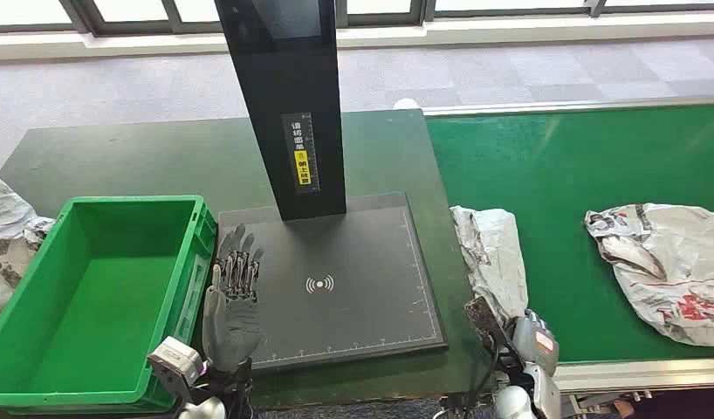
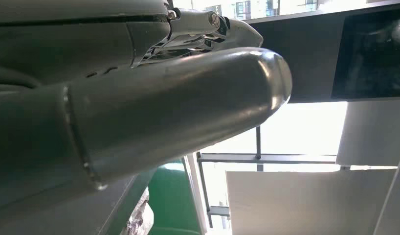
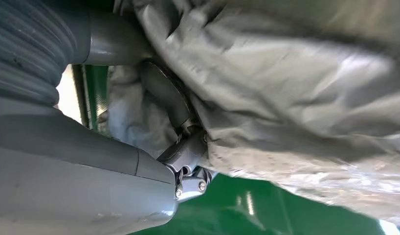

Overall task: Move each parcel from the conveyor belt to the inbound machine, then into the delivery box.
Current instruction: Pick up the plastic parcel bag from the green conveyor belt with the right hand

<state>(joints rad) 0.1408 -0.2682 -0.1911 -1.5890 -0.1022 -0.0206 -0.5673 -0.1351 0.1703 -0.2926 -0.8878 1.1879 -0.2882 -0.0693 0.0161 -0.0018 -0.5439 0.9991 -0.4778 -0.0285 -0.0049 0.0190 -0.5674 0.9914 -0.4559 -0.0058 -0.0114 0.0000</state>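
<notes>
Right hand (image 1: 502, 327) has its fingers (image 3: 164, 93) wrapped into the grey parcel (image 1: 491, 253) at the conveyor belt's (image 1: 554, 166) left edge; left hand (image 1: 234, 292) hovers flat, fingers spread, over the scanner pad (image 1: 353, 288) beside the green crate (image 1: 100, 288).

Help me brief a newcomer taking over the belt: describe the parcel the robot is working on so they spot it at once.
Start at the green conveyor belt on the right. At its near left edge, beside the black inbound machine, lies a narrow crumpled grey parcel. Unlike the wider parcel with red print further right, it has the right hand at its near end.
</notes>
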